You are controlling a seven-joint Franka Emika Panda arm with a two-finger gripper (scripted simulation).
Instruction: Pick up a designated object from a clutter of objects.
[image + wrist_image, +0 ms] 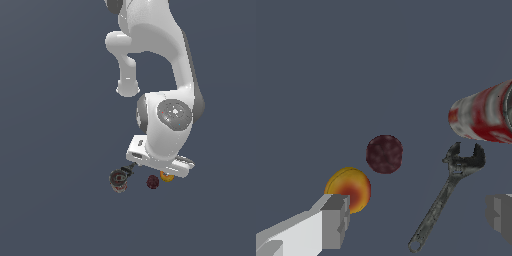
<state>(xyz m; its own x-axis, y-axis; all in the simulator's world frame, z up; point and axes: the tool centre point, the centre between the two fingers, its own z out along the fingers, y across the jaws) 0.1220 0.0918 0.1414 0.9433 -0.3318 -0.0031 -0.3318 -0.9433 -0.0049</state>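
Gripper [418,220]: wide open, empty, poised above clutter. Plum [384,154]: on floor, ungrasped, between orange ball [349,188] and wrench [448,192]. Red-white can [483,114]: beyond wrench. Progress: approach only; descent, closing, lift outstanding.

In the exterior view the arm [165,115] covers the top edge of the orange ball [167,176] and hides part of the claw. In the wrist view a red-and-white can [483,116] is cut off by the frame edge, one finger [331,220] overlaps the ball's edge, and the other finger [500,216] is cropped. The wrench [128,169] is barely visible beside the can in the exterior view.
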